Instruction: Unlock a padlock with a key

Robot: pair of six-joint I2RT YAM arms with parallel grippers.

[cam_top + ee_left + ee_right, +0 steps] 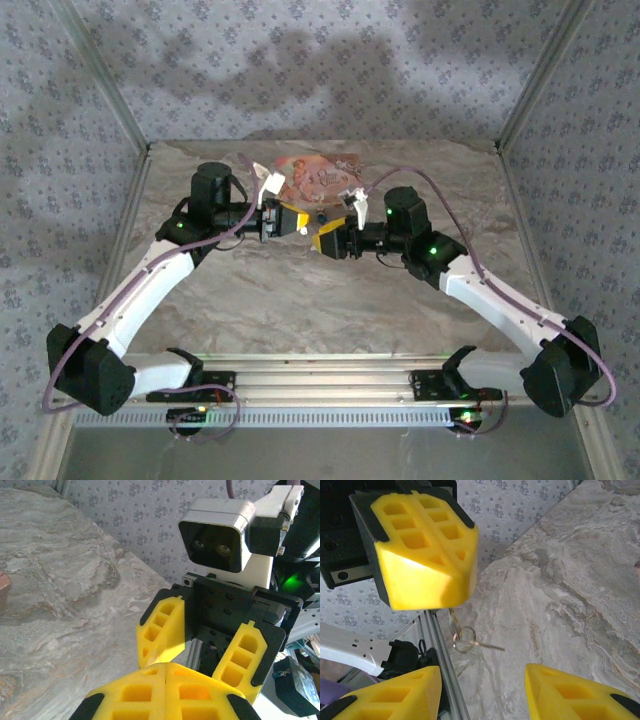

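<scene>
Top external: left tool point(297, 221) level (closed)

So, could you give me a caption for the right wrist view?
Shut left gripper dangling a key ring, facing the open right gripper over a marble table.

L claw point(298, 222) + R claw point(326, 243) mid-tbl point(300, 300) — pink box point(322, 178) behind, near side free

Layout: both grippers meet over mid-table

The left gripper point(297, 221) is to the left of the right gripper point(322, 242), tips facing and near each other, above the middle of the table point(330, 300). The box point(320, 180) lies on the table just behind them, toward the far edge. A key ring point(464, 639) hangs under the left gripper's closed pads, ahead of the right gripper's parted jaws.
</scene>
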